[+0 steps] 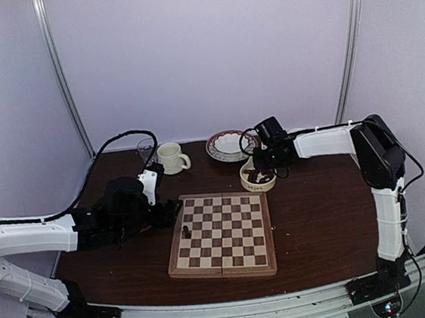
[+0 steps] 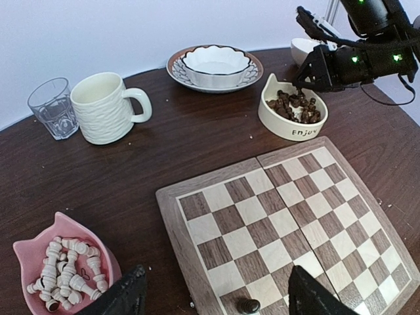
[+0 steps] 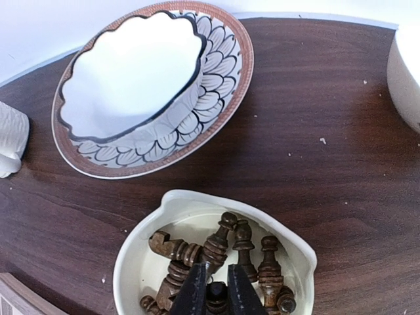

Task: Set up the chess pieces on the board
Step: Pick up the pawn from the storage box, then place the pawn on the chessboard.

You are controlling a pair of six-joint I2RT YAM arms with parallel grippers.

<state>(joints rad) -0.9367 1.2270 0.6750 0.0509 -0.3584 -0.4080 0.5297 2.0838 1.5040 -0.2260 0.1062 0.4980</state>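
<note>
The right pincer [image 3: 216, 275] is clamped on one dark chess piece [image 3: 216, 294] inside the cream bowl [image 3: 141, 262], low in the frame. The left pincer [image 2: 216, 298] stands with its jaws apart over the board [image 2: 275, 216], bottom centre, beside a second dark piece [image 2: 248, 305] on a near square.

Noted board [image 1: 222, 250] mid-frame in top view, single dark piece [image 1: 187, 231] on its left edge. Above its upper right corner, dish [image 2: 292, 129] holding dark pieces [image 2: 292, 105]. Higher up, bowl [image 1: 228, 142] on plate [image 1: 215, 153]; leftward, mug [image 1: 171, 158], then glass [image 1: 146, 147].
</note>
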